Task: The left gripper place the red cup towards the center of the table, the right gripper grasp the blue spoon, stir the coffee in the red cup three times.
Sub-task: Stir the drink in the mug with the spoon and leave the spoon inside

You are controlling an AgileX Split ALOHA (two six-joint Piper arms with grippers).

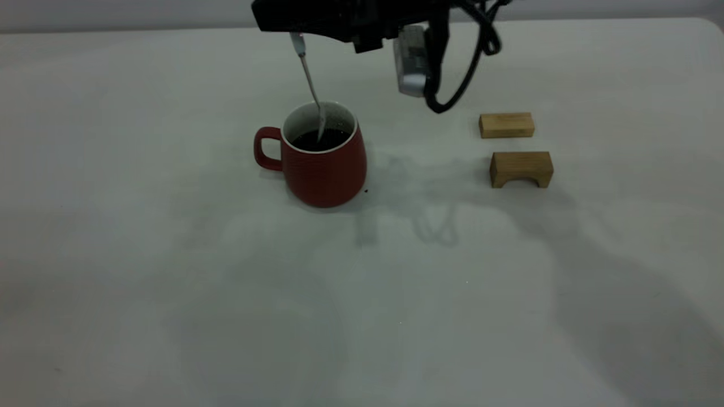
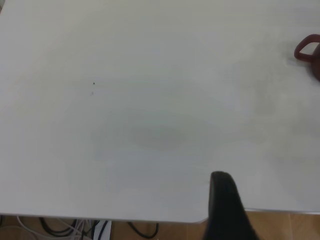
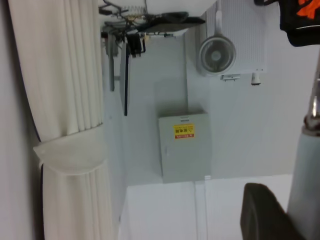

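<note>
The red cup (image 1: 323,164) stands upright near the middle of the table (image 1: 169,294), handle pointing left, with dark coffee (image 1: 319,139) inside. My right gripper (image 1: 294,25) hangs above it, shut on the pale handle of the blue spoon (image 1: 310,79). The spoon slants down and its bowl dips into the coffee. In the right wrist view the spoon handle (image 3: 306,190) runs beside one black finger (image 3: 262,215). My left gripper (image 2: 226,205) shows as a black wedge over the table's edge, far from the cup, whose handle (image 2: 304,50) peeks in at the side.
Two wooden blocks lie to the right of the cup: a flat one (image 1: 506,125) and an arch-shaped one (image 1: 521,169). The right arm's grey box (image 1: 412,62) and looping cables (image 1: 469,68) hang above the table. Cables (image 2: 75,227) lie below the table edge.
</note>
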